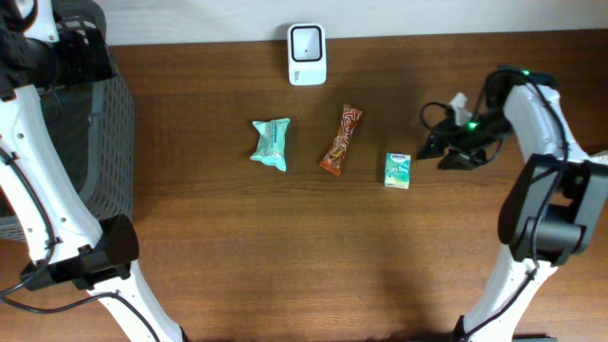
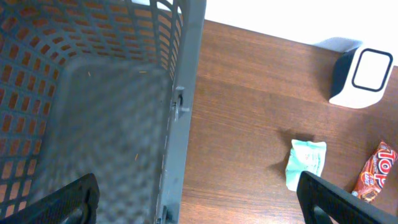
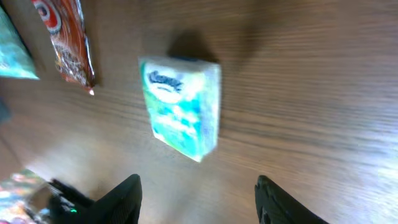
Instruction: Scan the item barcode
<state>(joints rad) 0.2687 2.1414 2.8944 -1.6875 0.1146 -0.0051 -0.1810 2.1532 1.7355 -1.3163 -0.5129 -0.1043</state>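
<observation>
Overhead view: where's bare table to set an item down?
Bare: the front strip below the teal packet, candy bar and tissue pack; also the gap between basket and teal packet. Crowded: that row under the scanner, and beside the right gripper.

On the table (image 1: 237, 247): basket (image 1: 106, 142) at far left, scanner (image 1: 306, 53) back centre, and in front of it a row, left to right, of packet (image 1: 271, 143), snack bar (image 1: 341, 139), tissue pack (image 1: 397, 170), all apart.

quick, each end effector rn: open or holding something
Left end effector: open, empty, by the grey plastic mesh basket.
Right end effector: open, empty, near the small green tissue pack.
</observation>
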